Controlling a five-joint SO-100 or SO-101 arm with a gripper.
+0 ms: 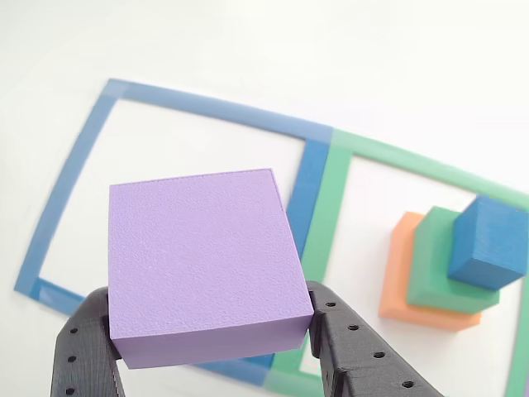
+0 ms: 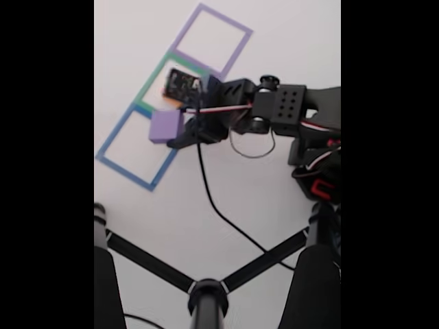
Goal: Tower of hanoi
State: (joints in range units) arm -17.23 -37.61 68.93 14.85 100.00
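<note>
My gripper [image 1: 211, 331] is shut on the purple block [image 1: 202, 260], the largest and flattest of the set, with a black finger [image 1: 87, 351] pressing each side. The block hangs above the blue tape square [image 1: 74, 174]. In the fixed view the purple block [image 2: 165, 126] sits at the tip of the gripper [image 2: 180, 130], over the blue tape outline [image 2: 123, 164]. Inside the green tape square [image 1: 331, 215] stands a stack: orange block [image 1: 399, 281] at the bottom, green block [image 1: 434, 260] on it, blue cube [image 1: 489, 241] on top. The arm partly hides that stack in the fixed view.
A purple tape square [image 2: 211, 38] lies beyond the green one on the white table. The black arm [image 2: 288, 110] reaches in from the right. A black cable [image 2: 212, 199] trails across the table, and black stand legs [image 2: 206, 288] cross the near part.
</note>
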